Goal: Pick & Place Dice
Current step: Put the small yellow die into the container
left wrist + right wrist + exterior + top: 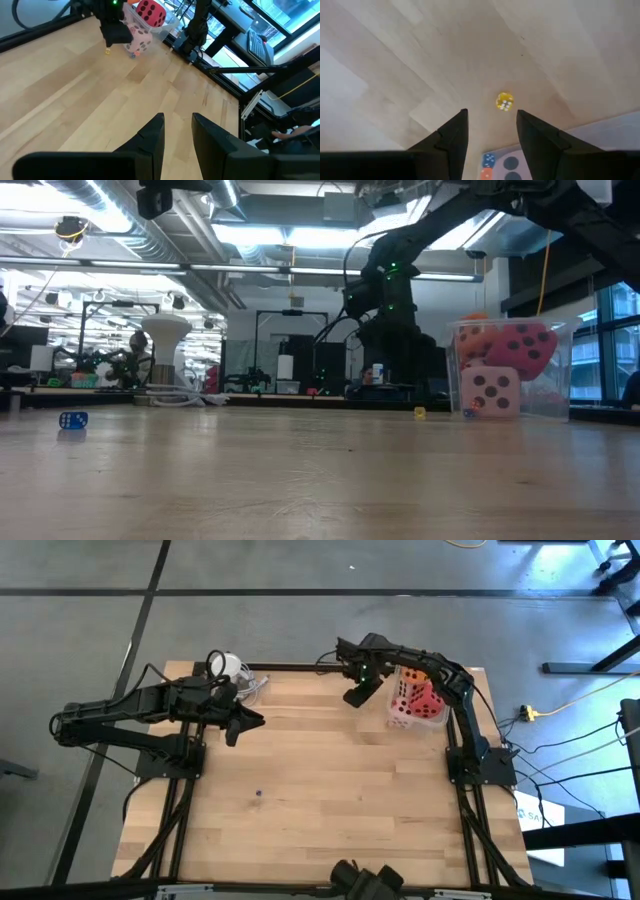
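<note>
A clear bin [432, 720] at the table's far right holds soft dice: a red one [522, 348], an orange one [474, 340] and a pale pink one [490, 392]. A tiny yellow die [504, 101] lies on the wood just left of the bin. My right gripper [490, 112] hangs open above it, pointing down, and touches nothing. A tiny blue die [488, 160] lies by the bin's wall. Another small blue die [258, 793] rests on the table's middle left. My left gripper [245, 725] hovers nearly closed and empty at the far left.
A white object [228, 667] and a clear piece [255, 685] sit at the far left corner, behind my left arm. Bare wood stretches across the table's middle and near side. Black frame rails [470, 810] run along both table sides.
</note>
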### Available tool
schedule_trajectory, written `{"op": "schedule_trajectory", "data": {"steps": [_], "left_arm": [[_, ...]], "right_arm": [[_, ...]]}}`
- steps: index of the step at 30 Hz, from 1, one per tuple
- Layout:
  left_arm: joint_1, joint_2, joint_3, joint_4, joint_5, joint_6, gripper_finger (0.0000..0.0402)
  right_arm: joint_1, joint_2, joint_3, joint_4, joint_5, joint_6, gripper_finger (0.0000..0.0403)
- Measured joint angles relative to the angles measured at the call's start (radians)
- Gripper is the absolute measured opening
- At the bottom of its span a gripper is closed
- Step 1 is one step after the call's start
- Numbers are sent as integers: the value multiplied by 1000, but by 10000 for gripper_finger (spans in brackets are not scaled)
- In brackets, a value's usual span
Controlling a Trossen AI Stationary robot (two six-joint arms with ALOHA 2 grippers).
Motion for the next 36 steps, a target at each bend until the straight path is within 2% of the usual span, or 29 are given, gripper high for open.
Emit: {"op": "schedule_trajectory", "data": {"steps": [9, 13, 21, 25, 36], "left_arm": [[0, 0, 0, 0, 0, -3, 90], [0, 0, 0, 0, 0, -3, 90], [0, 0, 0, 0, -1, 0, 90], [0, 0, 0, 0, -1, 0, 90], [0, 0, 0, 0, -1, -9, 90]], "right_arm": [[-56, 43, 1, -77, -41, -1, 166], [-63, 60, 0, -76, -25, -5, 166], [-66, 66, 0, -60, -52, -5, 166], [-71, 101, 0, -67, -106, -4, 166], [-88, 112, 0, -55, -109, -11, 166]]}}
